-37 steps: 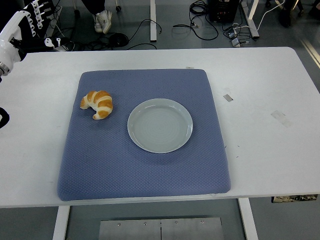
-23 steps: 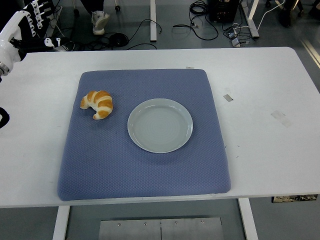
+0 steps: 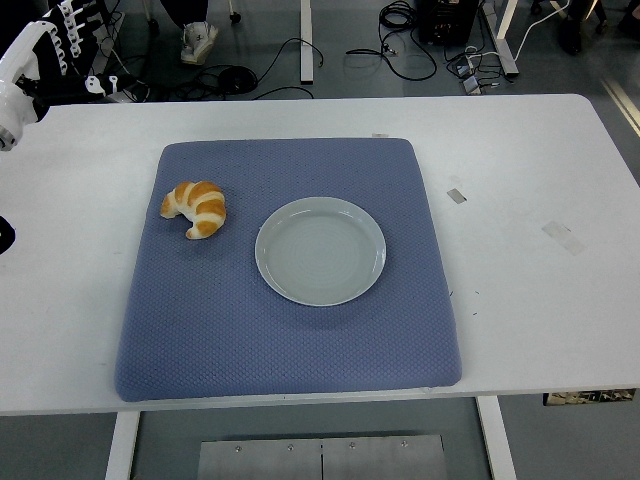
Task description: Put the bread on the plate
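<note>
One croissant (image 3: 195, 208) lies on the blue mat (image 3: 290, 330), in the left part of the frame a little above centre. It is curved like a crescent: its long axis runs from the upper left down to the lower right, and both tips bend toward the lower left, so the open side of the curve faces the frame's left and bottom. Its crust is golden brown with paler bands across it.

One round, pale grey plate (image 3: 320, 250) sits on the same mat near the centre of the frame, just to the right of the croissant and slightly lower. The two are near each other but not touching; a strip of mat shows between them. The plate holds nothing.

The mat, one only, covers the middle of the white bench (image 3: 520, 260).

One robot hand (image 3: 45, 50) shows in the upper left corner of the frame, the left one, white with dark joints, raised over the bench's far left corner and well apart from the croissant. Its fingers (image 3: 70, 25) are stretched out and apart, pinching nothing. A dark part of the same arm (image 3: 4, 235) touches the left edge of the frame lower down.

Two small grey tape marks (image 3: 456, 195) lie on the bare bench right of the mat.
</note>
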You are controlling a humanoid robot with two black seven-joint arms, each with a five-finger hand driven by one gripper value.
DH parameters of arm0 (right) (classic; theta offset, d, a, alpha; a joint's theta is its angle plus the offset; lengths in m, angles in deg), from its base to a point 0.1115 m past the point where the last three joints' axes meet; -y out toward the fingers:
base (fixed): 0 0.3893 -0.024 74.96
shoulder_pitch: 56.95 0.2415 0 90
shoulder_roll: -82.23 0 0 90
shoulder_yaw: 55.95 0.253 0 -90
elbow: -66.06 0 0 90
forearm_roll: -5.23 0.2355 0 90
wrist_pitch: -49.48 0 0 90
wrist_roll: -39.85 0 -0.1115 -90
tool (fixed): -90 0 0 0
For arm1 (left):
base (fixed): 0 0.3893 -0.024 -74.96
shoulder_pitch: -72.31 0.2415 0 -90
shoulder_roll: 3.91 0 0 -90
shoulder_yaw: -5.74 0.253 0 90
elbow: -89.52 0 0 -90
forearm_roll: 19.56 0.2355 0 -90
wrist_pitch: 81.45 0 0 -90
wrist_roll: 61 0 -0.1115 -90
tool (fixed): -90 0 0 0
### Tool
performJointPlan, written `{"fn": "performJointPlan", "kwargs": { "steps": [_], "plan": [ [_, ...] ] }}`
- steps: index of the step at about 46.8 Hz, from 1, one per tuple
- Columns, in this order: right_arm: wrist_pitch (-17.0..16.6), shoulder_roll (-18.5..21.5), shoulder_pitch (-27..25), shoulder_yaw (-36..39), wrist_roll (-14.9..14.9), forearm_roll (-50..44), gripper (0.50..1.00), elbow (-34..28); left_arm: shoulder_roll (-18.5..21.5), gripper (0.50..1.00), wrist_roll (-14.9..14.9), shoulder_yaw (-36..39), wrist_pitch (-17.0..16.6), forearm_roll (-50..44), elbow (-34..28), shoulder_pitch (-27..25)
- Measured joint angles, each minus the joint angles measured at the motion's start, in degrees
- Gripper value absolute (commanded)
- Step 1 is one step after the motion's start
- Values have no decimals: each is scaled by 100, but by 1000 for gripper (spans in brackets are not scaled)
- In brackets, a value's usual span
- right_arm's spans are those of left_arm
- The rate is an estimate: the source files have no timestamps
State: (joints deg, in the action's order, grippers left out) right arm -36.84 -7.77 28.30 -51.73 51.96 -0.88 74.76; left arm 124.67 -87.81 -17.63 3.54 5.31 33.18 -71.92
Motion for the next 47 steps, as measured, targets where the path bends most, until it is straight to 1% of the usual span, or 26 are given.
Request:
{"fn": "performJointPlan", "kwargs": {
  "steps": [19, 26, 42, 47],
  "plan": [
    [0, 0, 0, 0, 0, 3, 1000, 0, 0, 995, 17, 51, 13, 15, 0, -50],
    [0, 0, 0, 0, 0, 2, 1000, 0, 0, 995, 121, 52, 26, 16, 0, -64],
    [2, 0, 0, 0, 2, 0, 1000, 0, 0, 992, 138, 5, 25, 17, 0, -69],
    [2, 0, 0, 0, 3, -1, 1000, 0, 0, 992, 191, 1, 20, 17, 0, -63]
  ]
}}
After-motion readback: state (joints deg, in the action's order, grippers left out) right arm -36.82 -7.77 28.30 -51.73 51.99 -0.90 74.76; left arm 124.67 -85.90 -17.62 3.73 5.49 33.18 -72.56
